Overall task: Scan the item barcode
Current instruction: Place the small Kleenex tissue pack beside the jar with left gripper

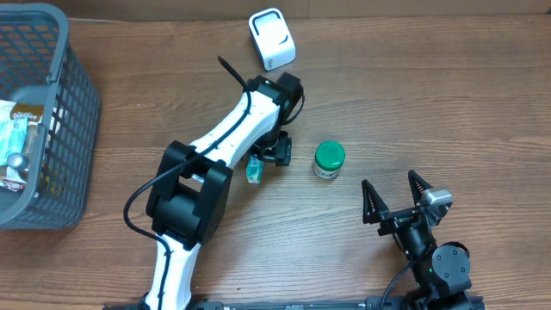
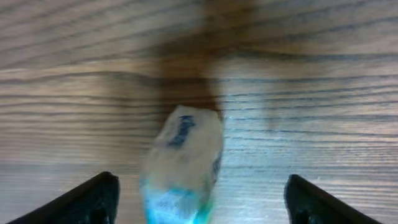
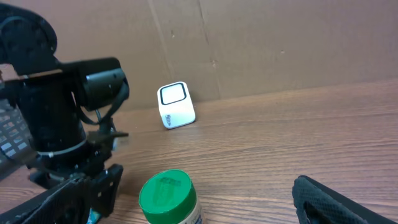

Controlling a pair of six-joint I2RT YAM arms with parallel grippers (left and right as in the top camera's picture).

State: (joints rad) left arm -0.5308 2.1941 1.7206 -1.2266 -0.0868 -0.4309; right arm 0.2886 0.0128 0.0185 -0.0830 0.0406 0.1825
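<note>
Packet (image 1: 254, 169), pale with blue-green print, lies on the wood-grain surface (image 1: 448, 103) near its middle, between the spread fingers of the left hand (image 2: 202, 202), which is open and clear of it on both sides. A brown board wall (image 3: 280, 43) rises behind the far edge. By that edge stands a white scanner (image 1: 272, 38). A green-lidded jar (image 1: 328, 160) stands just right of the packet. The right hand (image 1: 394, 196) is open wide and empty near the front edge. At the left edge a gray basket (image 1: 69, 103) holds several wrapped goods (image 1: 17, 138).
</note>
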